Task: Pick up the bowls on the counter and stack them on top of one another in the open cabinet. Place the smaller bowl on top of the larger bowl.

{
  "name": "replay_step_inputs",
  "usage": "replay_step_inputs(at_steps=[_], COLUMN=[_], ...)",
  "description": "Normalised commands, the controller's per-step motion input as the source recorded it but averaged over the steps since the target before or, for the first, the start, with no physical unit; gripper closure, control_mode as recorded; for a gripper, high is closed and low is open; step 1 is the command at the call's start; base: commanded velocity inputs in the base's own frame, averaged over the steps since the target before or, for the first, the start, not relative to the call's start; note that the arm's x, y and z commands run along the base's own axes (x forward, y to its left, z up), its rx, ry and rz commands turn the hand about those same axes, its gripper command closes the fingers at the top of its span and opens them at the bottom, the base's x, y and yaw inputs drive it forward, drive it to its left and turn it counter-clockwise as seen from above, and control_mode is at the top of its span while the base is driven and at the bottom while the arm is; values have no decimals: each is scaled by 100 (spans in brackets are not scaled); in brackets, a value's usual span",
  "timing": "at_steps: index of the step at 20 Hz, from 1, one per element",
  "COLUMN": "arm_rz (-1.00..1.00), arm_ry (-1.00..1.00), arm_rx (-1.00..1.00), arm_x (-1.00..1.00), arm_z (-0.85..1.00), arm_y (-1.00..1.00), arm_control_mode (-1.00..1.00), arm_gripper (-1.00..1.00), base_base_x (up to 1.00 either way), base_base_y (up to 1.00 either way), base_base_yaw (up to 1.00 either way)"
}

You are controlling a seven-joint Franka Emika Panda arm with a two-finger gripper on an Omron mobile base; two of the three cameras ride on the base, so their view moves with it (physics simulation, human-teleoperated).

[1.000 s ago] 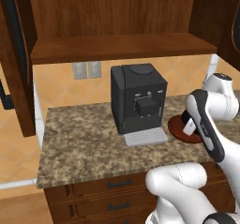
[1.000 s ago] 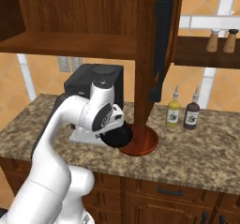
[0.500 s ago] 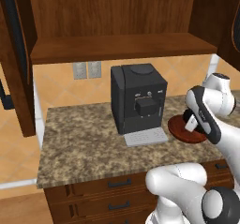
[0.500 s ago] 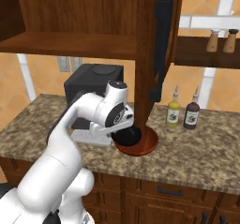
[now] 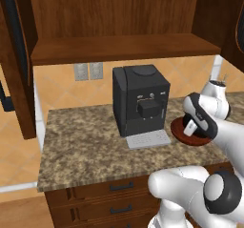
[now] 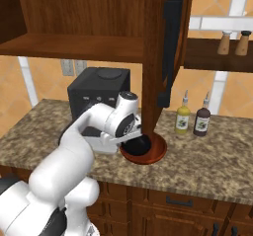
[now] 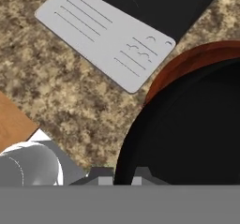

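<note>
— Bowls: where do we see them?
— The larger one is on the counter [image 6: 207, 156]; the smaller bowl [image 6: 139, 144] is held just above the larger bowl [image 6: 153, 153], and the gripper [image 7: 123, 175] is closed on its rim.

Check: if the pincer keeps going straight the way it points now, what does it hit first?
Likely nothing new: the pincer looks shut on the black bowl's rim. Straight on lies the brown bowl under it, though depth is unclear.

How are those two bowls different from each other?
The smaller bowl is glossy black and deep-sided; the larger bowl is reddish-brown, wide and shallow. The black one is held just above the brown one, which rests on the counter. Both are round.
</note>
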Motion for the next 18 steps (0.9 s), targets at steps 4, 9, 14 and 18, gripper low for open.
replay_step_inputs(at_steps=[4,9,14,18], arm_rz=[0,0,0,0], arm_ry=[0,0,0,-2], arm_rx=[0,0,0,0], arm_x=[24,30,31,21], arm_z=[-20,-33,-18,-2], arm_y=[-15,-2,0,-8], arm_control_mode=[-100,-100,-100,-100], arm_gripper=[100,100,100,100], base_base_x=[0,0,0,0], base_base_y=[0,0,0,0], base_base_yaw=[0,0,0,0])
